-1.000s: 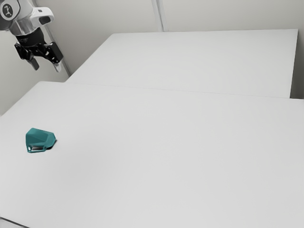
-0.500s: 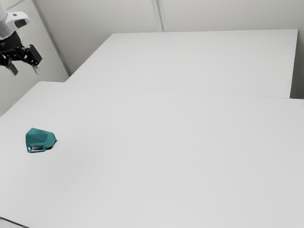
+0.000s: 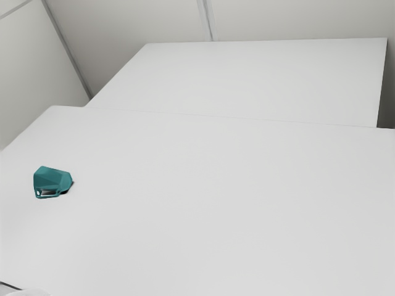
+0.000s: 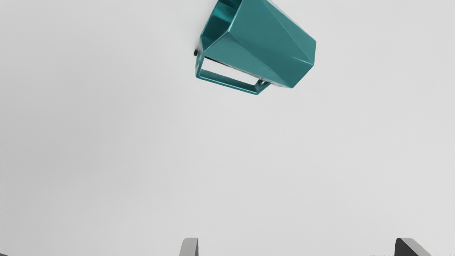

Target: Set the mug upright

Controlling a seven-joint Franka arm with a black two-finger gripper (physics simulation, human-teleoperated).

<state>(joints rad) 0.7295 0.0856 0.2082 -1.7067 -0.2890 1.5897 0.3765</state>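
Observation:
The teal faceted mug (image 3: 53, 180) lies on its side on the white table, toward the exterior view's left. In the wrist view the mug (image 4: 266, 42) shows its hollow mouth at one end and its angular handle along one side, apart from my hand. My gripper (image 4: 296, 245) has its two fingertips set wide apart, with bare tabletop between them and nothing held.
The white tabletop (image 3: 216, 203) spreads around the mug. Beyond its far edge is another white surface (image 3: 259, 80), with pale walls behind. A pale rounded shape and a dark line sit at the exterior view's lower left corner.
In the exterior view my gripper has moved off toward the left and out of the picture. The mug lies in the same spot as before.

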